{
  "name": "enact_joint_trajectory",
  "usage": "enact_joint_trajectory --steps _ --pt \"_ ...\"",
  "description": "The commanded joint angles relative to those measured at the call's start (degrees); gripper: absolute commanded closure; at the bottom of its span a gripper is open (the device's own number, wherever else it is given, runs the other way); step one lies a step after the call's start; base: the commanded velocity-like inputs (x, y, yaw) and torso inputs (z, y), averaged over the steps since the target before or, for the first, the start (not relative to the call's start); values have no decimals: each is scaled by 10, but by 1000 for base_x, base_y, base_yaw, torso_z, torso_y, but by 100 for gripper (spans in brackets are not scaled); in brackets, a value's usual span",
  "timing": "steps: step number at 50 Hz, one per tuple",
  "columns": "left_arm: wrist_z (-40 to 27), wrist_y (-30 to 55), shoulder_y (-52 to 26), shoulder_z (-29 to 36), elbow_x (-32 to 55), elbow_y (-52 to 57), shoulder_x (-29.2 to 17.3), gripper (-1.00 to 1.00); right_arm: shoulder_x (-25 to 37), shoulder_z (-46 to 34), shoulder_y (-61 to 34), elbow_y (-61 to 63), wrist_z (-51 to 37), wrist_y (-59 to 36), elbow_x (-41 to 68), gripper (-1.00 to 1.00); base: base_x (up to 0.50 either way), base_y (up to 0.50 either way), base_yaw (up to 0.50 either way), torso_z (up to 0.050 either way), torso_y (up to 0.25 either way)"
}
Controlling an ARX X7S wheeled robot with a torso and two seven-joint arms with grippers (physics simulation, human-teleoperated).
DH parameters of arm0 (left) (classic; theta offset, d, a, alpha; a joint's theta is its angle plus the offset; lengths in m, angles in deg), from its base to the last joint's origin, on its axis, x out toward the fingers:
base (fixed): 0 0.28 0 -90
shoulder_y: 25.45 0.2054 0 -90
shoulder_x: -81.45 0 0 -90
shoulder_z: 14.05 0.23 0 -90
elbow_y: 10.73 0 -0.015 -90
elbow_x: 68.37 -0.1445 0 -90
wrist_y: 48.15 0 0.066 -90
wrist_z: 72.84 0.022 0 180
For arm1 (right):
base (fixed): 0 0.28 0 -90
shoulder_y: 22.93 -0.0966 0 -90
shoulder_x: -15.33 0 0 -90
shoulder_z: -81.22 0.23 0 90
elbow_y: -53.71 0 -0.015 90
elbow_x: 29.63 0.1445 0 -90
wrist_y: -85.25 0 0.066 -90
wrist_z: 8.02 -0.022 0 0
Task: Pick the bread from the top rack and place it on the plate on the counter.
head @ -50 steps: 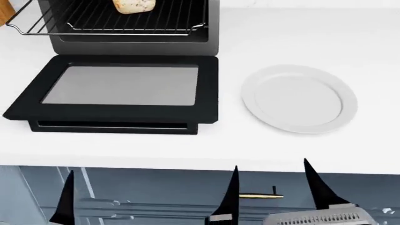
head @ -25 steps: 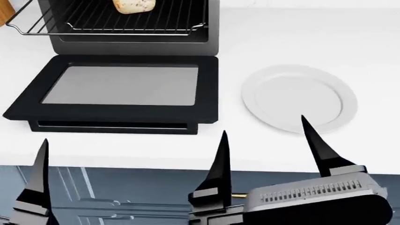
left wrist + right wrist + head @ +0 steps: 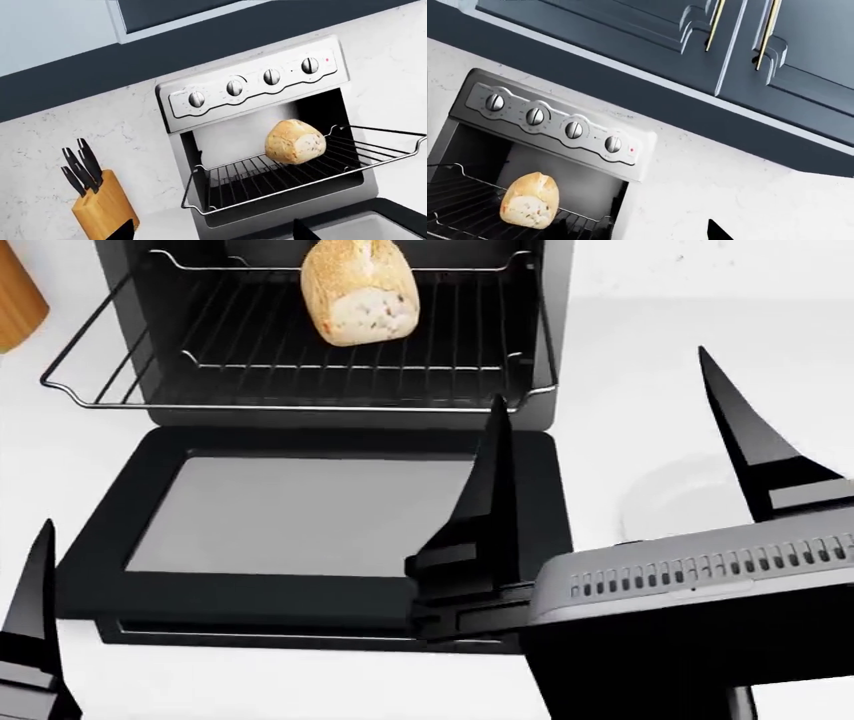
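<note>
The bread (image 3: 358,290) lies on the top rack (image 3: 307,375), which is pulled out of a toaster oven; its paler cut end faces me. My right gripper (image 3: 601,375) is open and empty, raised over the oven door's right edge, short of the rack. Behind it only a faint sliver of the plate (image 3: 665,485) shows on the counter (image 3: 654,310). One finger (image 3: 34,625) of my left gripper shows low at the left. In the left wrist view the left gripper (image 3: 213,234) is open, the bread (image 3: 295,141) well ahead. The right wrist view shows the bread (image 3: 529,200) too.
The black oven door (image 3: 314,515) lies open flat on the counter in front of the rack. A wooden knife block (image 3: 103,210) stands left of the oven. Dark blue wall cabinets (image 3: 707,35) hang above the oven's knob panel (image 3: 554,122).
The head view has shifted forward, so oven and bread look nearer. Both grippers have risen; the right one now stands in front of the plate and covers most of it.
</note>
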Motion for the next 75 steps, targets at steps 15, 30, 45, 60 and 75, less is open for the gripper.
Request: enact_joint_trajectory --steps 15,30,45,60,75 --pt "-101 -77 -183 272 31 -27 -35 -100 -10 33 -113 -1 171 -143 -101 -100 179 118 0 13 8" --pt "-87 -96 -160 283 13 -45 -29 -100 17 -47 -228 -54 237 -269 -138 -100 0 0 0 0 0" --pt "-75 -98 -150 292 0 -68 -13 -100 -19 -36 -306 -137 398 -303 -222 -100 0 0 0 0 0" --pt "-68 -102 -145 293 -8 -87 -2 -100 -19 46 -318 -196 245 -303 51 -100 0 0 0 0 0" --pt "-63 -106 -137 295 -12 -93 -2 -100 -19 74 -360 -311 140 -303 229 -100 0 0 0 0 0"
